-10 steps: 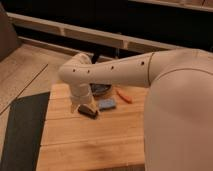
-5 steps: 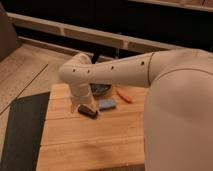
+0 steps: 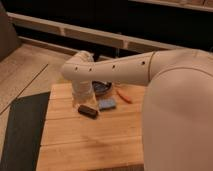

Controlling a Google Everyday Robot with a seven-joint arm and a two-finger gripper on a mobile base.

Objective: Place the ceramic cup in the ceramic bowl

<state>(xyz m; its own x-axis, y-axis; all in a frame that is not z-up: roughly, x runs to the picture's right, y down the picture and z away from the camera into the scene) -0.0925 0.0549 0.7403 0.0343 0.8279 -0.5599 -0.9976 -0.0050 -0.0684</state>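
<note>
Seemingly mid-task: ceramic cup nowhere plainly visible, ceramic bowl [image 3: 103, 87] only partly in view at frame centre.

Possibly hidden behind the pale arm [image 3: 112, 70], or carried by the gripper [image 3: 83, 98] hanging at centre-left, just left of the bowl; cannot tell which, nor whether the part-open jaws are pinching anything. Around the bowl: blue pad [image 3: 107, 104] just below, black block [image 3: 88, 111] lower left, orange-red item [image 3: 125, 96] to the right, all on the wooden worktop [image 3: 90, 145]. Judging by this, placement not yet confirmed; lowering and release probably still ahead.
</note>
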